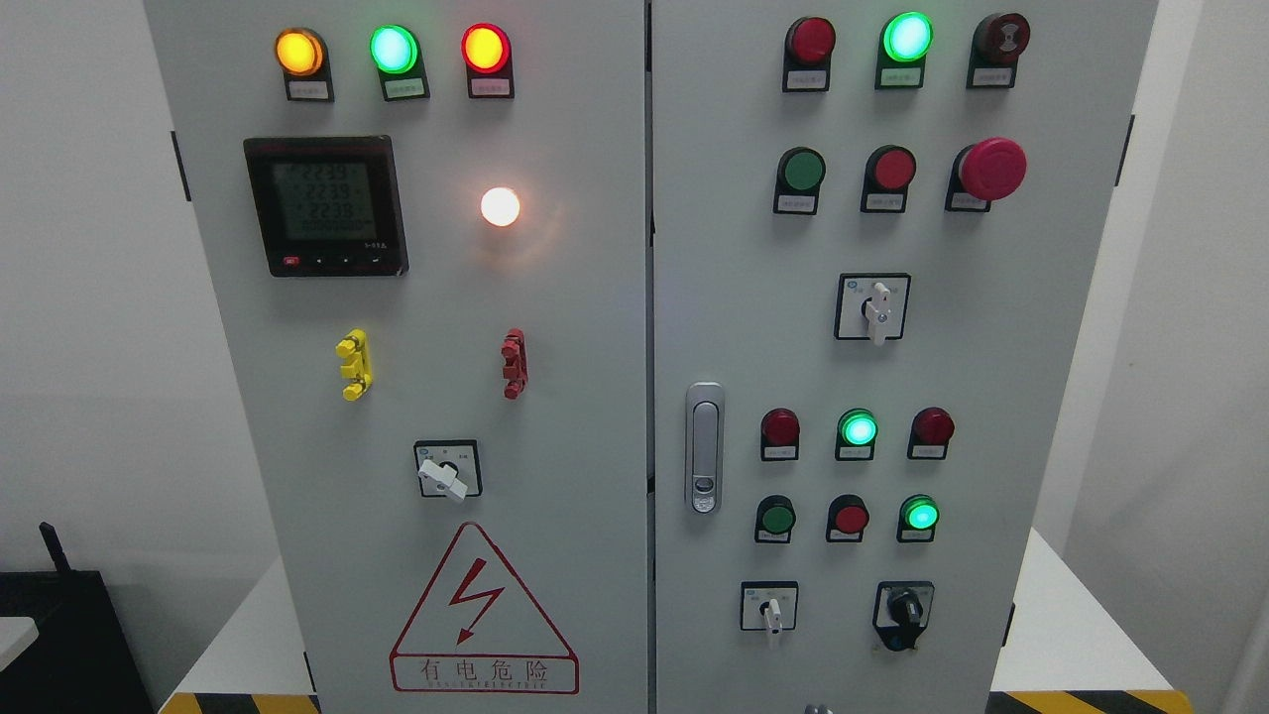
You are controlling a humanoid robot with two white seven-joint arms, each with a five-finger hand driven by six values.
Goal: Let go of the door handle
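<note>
A grey electrical cabinet fills the head view, with two doors that meet at a seam near the middle. The silver door handle (704, 447) lies flat against the right door (1041, 397), close to that seam, and nothing touches it. Both doors look closed. Only a fingertip of my right hand shows in this view, at the bottom edge.
The left door (575, 416) carries lit indicator lamps, a digital meter (325, 206), a rotary switch (447, 470) and a red warning triangle (483, 615). The right door holds pushbuttons, a red emergency stop (991, 169) and selector switches. A black box (59, 645) sits at the lower left.
</note>
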